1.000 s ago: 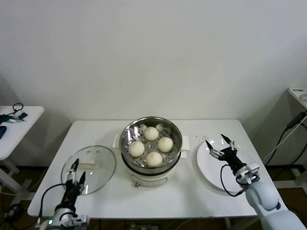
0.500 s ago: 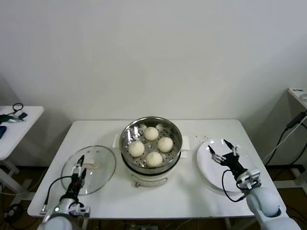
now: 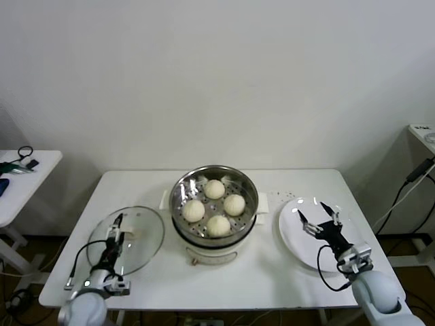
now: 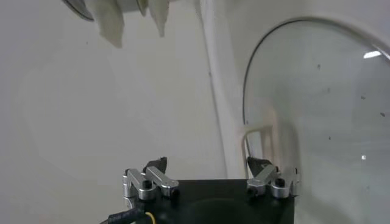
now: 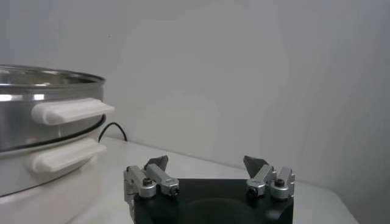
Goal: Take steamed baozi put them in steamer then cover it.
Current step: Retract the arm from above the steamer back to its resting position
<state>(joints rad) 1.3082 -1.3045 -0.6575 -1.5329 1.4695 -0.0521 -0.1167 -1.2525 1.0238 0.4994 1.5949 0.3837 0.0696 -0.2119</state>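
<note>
Covering next: round clear glass cover (image 3: 127,239) with cream bar handle (image 3: 129,235) just ahead of left gripper (image 3: 117,233), jaws spread, empty; right gripper (image 3: 317,220) spread over white plate (image 3: 297,239), farther off.

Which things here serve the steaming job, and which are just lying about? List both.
Job: four steamed baozi in the steamer; glass cover on the table, left gripper above it.
Lying about: white plate under the right gripper; side table with small items.

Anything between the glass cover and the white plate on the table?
Head view: the steamer on its white base, holding four baozi, sits between the cover and the plate.
</note>
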